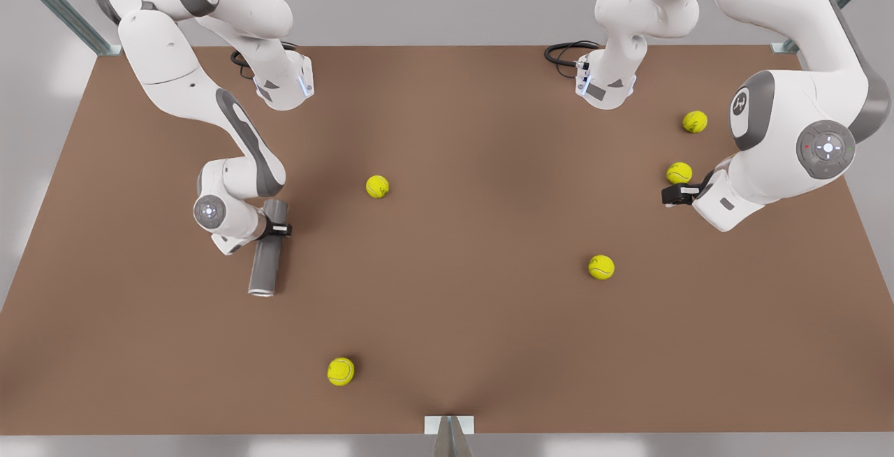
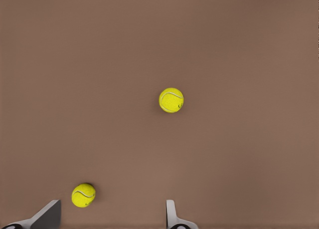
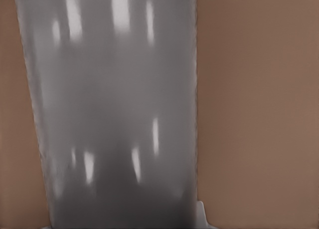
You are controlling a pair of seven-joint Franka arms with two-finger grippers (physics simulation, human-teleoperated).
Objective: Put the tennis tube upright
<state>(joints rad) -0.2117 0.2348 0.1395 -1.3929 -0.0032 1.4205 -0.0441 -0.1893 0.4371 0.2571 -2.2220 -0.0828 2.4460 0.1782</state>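
In the front view, the grey tennis tube lies flat on the brown table at the front view's left, its hollow end toward the near edge. The right gripper pinches the tube near its far end. The left gripper hovers at the front view's right, just beside a tennis ball.

The left wrist view has that gripper's fingers spread, holding nothing, over two tennis balls.

In the right wrist view the tube fills the space close before the camera.
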